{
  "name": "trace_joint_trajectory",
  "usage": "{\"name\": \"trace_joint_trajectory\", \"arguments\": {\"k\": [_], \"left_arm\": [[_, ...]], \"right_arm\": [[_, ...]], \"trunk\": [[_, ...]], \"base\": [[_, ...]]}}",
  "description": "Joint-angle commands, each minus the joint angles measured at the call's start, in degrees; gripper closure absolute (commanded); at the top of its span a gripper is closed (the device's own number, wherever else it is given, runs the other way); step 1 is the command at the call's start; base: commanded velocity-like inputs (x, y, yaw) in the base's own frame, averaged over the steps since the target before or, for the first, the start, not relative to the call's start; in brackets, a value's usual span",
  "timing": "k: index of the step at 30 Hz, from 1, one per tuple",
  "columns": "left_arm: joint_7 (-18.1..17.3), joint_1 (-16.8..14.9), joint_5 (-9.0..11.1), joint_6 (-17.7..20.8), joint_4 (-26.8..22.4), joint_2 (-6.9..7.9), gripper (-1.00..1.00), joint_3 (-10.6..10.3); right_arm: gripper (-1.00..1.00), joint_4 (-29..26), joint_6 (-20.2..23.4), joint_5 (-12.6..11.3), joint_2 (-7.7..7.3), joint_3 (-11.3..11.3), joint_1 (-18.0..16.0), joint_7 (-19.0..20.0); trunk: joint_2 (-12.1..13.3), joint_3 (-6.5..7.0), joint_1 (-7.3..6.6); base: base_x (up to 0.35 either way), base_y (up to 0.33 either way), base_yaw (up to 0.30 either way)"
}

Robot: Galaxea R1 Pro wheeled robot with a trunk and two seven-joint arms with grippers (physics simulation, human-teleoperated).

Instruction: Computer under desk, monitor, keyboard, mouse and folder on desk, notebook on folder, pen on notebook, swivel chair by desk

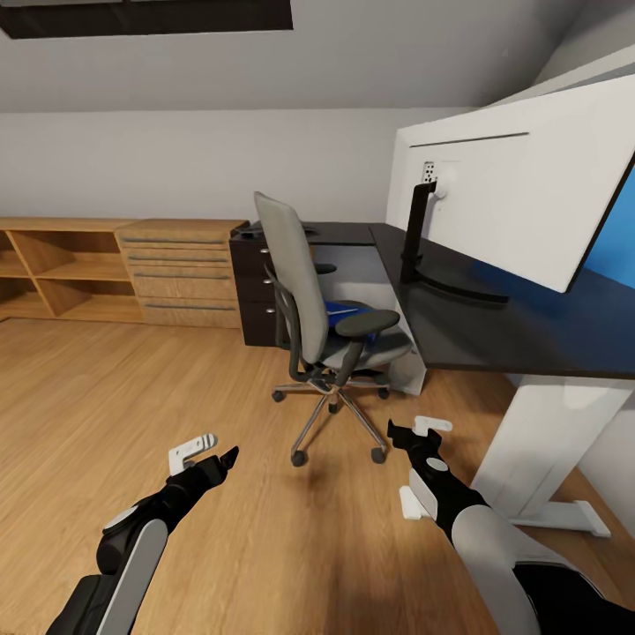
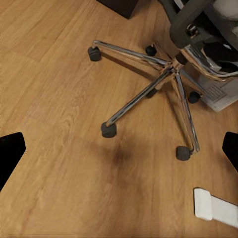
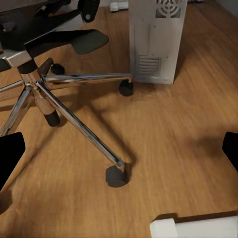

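The swivel chair (image 1: 322, 304) stands on the wood floor (image 1: 132, 397) in front of the black desk (image 1: 529, 326), side-on to the robot, with its back turned to the left. A blue folder (image 1: 348, 313) lies on its grey seat, partly hidden behind an armrest.

The left gripper (image 1: 212, 451) hangs low over the floor with nothing in it. Its two fingers are spread wide apart. In the left wrist view the black fingertips (image 2: 11, 151) sit at both edges, and the chair's shiny star base (image 2: 163, 82) with its little wheels lies between them, farther off.

The right gripper (image 1: 422, 430) hangs over the floor too, near the chair's wheels and just beside the desk's white leg (image 1: 538, 441). It is also spread wide and holds nothing. In the right wrist view the star base (image 3: 59, 104) is close by, and behind it stands the computer (image 3: 154, 39), a pale grey box upright on the floor.

The monitor (image 1: 520, 176) stands on the desk with its white back facing the robot, on a thin black neck and a long, curved black foot. A light wooden chest (image 1: 181, 272) with drawers and open shelves stands along the far wall, touching the far end of the desk.
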Motion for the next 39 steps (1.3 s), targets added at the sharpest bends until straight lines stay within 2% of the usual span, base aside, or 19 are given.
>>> {"name": "trace_joint_trajectory", "arguments": {"k": [1,6,23,31,39], "left_arm": [[0.5,0.0,0.6,0.2,0.0,0.09,-1.00,-0.1],[0.5,0.0,0.5,0.2,0.2,0.20,-1.00,-0.1],[0.5,0.0,0.5,0.1,0.4,0.53,-1.00,-0.1],[0.5,0.0,0.6,0.1,0.4,0.60,-1.00,0.0],[0.4,0.0,0.8,0.1,0.4,1.82,-1.00,0.0]], "right_arm": [[-1.00,0.0,-0.3,-0.4,0.04,-0.2,0.0,0.1],[-1.00,0.0,-1.0,-0.4,0.04,-0.2,0.0,0.1],[-1.00,0.0,-2.1,-0.5,-0.06,-0.3,0.1,0.2],[-1.00,0.0,-2.2,-0.6,-0.08,-0.3,0.1,0.2],[-1.00,0.0,-2.2,-0.6,-0.05,-0.3,0.1,0.2]], "trunk": [[0.0,-0.05,-0.01],[0.0,-0.05,-0.01],[0.0,-0.05,-0.01],[0.0,-0.05,-0.01],[0.0,-0.05,-0.01]], "base": [[0.000,0.000,0.000],[0.084,0.011,0.000],[0.257,0.031,0.000],[0.059,0.000,0.000],[0.045,0.000,0.000]]}}
